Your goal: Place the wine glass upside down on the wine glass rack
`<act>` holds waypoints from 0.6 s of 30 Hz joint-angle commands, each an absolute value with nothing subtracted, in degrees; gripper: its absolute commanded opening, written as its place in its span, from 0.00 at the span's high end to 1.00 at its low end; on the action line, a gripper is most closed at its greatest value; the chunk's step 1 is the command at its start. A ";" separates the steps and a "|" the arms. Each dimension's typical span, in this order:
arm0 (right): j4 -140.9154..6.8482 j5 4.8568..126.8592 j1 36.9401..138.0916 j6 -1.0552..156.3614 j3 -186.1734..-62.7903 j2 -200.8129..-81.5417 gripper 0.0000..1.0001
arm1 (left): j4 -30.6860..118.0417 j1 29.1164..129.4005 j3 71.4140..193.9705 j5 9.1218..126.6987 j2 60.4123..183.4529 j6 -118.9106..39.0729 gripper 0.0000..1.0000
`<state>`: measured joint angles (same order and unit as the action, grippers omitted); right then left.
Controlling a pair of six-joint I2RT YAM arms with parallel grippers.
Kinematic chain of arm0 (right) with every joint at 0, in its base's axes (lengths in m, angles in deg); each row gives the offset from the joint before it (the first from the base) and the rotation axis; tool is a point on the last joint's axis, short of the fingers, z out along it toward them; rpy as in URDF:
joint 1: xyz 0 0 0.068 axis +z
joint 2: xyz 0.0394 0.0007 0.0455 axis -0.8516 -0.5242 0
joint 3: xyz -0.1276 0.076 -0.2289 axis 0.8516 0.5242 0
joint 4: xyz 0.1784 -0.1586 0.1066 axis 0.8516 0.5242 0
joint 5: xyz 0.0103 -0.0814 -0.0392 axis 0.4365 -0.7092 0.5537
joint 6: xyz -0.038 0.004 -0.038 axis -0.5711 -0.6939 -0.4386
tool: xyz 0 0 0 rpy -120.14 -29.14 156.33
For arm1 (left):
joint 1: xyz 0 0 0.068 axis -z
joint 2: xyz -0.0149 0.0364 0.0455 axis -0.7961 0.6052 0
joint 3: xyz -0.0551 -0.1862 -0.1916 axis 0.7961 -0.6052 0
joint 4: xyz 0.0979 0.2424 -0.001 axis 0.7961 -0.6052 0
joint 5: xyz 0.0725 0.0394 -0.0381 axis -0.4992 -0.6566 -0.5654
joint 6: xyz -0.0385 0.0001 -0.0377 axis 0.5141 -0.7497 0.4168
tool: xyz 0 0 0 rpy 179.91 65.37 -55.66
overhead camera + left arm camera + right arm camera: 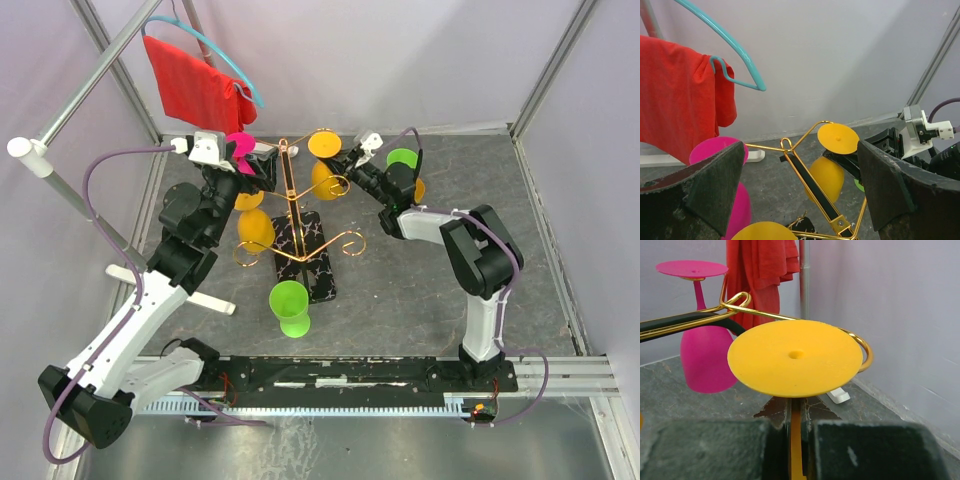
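The gold wire wine glass rack (296, 205) stands on its black marbled base (318, 268). My right gripper (340, 170) is shut on the stem of an upside-down yellow wine glass (327, 182), just under its round foot (795, 357). The foot sits over a curled rack arm (867, 352). In the left wrist view the same yellow wine glass (830, 175) hangs beyond the rack's top loop (785, 145). My left gripper (800, 190) is open and holds nothing. It is beside a pink glass (715, 152) that hangs upside down on the rack.
One more yellow glass hangs on the rack's left side. A green glass (290, 305) stands on the table in front of the base, another green glass (402, 160) behind my right arm. A red cloth (195, 90) hangs on a teal hanger at back left.
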<state>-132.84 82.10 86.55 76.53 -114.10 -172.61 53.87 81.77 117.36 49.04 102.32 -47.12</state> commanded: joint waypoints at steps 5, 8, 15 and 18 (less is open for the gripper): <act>-135.62 81.43 87.19 76.52 -119.29 -175.41 0.99 | 54.85 82.02 118.55 48.55 102.73 -49.23 0.01; -135.31 81.31 87.38 76.59 -120.42 -176.28 0.99 | 54.85 81.97 118.40 48.51 102.84 -49.25 0.01; -134.13 78.19 87.70 76.37 -122.03 -177.55 0.99 | 54.85 81.94 118.09 48.62 102.74 -49.21 0.01; -132.90 77.07 87.80 75.88 -122.80 -177.85 0.99 | 54.84 82.00 118.10 48.57 102.65 -49.47 0.01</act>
<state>-132.97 80.78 87.97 76.75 -120.02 -177.24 53.85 81.77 117.36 49.02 102.91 -47.14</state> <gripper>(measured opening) 0.042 0.990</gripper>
